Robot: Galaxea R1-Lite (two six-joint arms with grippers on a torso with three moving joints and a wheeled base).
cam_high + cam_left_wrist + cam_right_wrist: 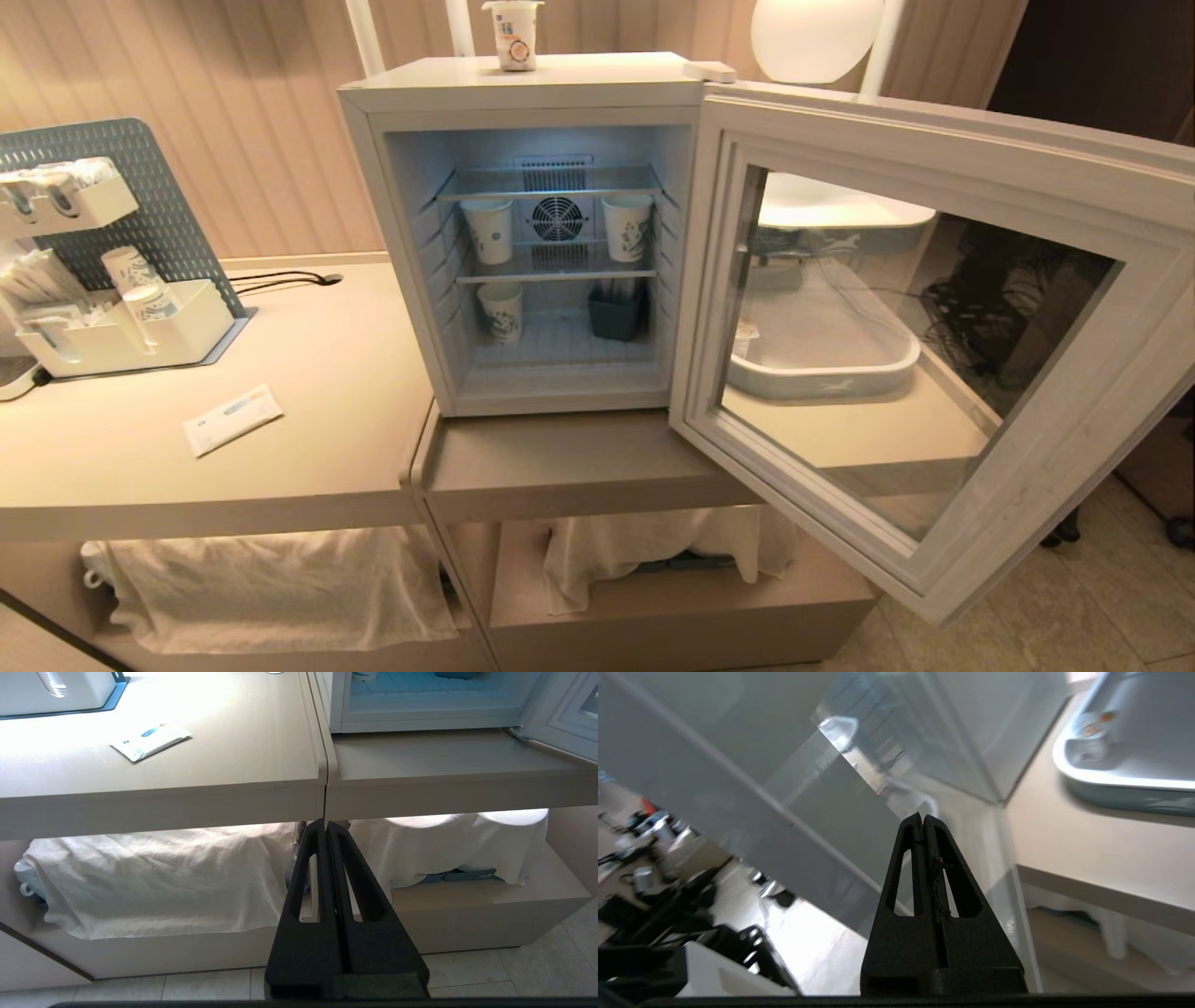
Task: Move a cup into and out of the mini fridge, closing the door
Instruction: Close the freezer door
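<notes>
Right end effector [923, 817] pressed together, empty, near the open door [934, 317] | left end effector [325, 823] pressed together, parked below the desk [308, 373] | cup [513, 34] atop the mini fridge [523, 89] — risk: a closed tip skids off the door's glass — door stays ajar.

Neither claw shows in the head view. At twelve o'clock, the small white tapered yogurt cup [513, 35] on the boxy white mini fridge [523, 89] has its rim at the frame's edge, and its print is too small to read. White draped cloths [280, 583] under the beige worktop [140, 448] hide whatever sits on the lower shelf. At nine o'clock, the white organiser tray [112, 336] is cut off. In the right wrist view, the tiny white orange-marked cup [1094, 730] in the pale grey tray [1111, 784] is blurred.
</notes>
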